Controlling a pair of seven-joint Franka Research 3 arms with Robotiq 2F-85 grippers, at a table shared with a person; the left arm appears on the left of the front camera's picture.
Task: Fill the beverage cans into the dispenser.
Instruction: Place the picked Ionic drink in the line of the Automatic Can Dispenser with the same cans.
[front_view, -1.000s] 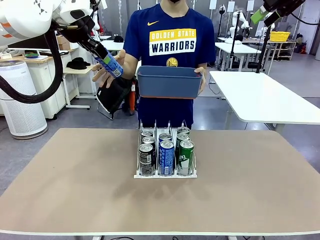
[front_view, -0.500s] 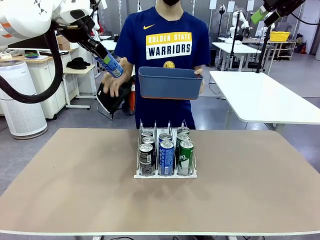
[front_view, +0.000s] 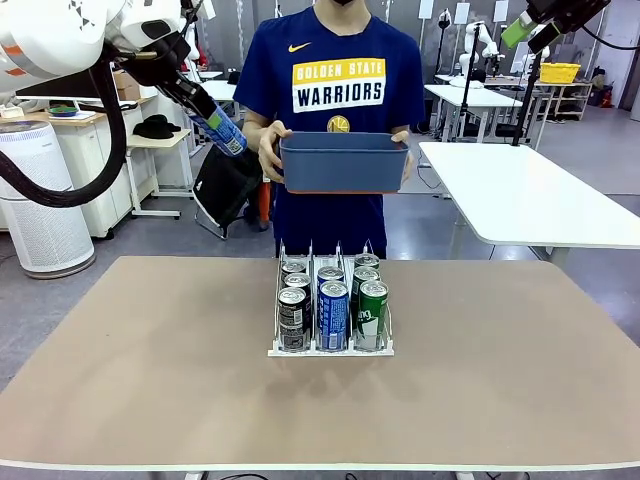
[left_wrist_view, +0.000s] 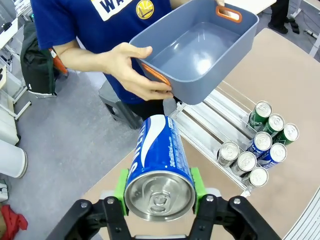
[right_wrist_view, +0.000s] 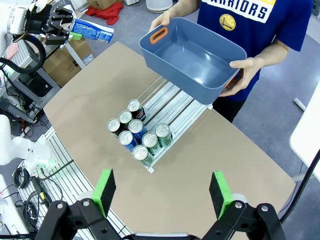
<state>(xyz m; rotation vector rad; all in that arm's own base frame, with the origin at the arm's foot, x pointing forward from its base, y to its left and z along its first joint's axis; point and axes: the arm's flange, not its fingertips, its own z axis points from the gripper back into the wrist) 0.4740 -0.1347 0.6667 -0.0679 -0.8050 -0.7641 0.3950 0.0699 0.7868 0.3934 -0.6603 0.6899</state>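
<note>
My left gripper (front_view: 207, 112) is high over the table's far left, shut on a blue beverage can (front_view: 224, 133) that tilts down towards the person. In the left wrist view the can's silver top (left_wrist_view: 159, 195) faces the camera between the green pads (left_wrist_view: 120, 187). The dispenser (front_view: 330, 350) stands mid-table, with several black, blue and green cans (front_view: 333, 312) upright in its three lanes. My right gripper (right_wrist_view: 163, 192) is open and holds nothing, high above the table's right side (front_view: 530, 28).
The person stands at the far edge and holds an empty blue-grey bin (front_view: 343, 163) with both hands, above and behind the dispenser's far end (left_wrist_view: 200, 127). The brown table (front_view: 150, 380) is bare around the rack. A white table (front_view: 530, 200) stands far right.
The person's hand has left the can near my left gripper and gone back to the bin, now held with both hands. Neither arm has moved.
</note>
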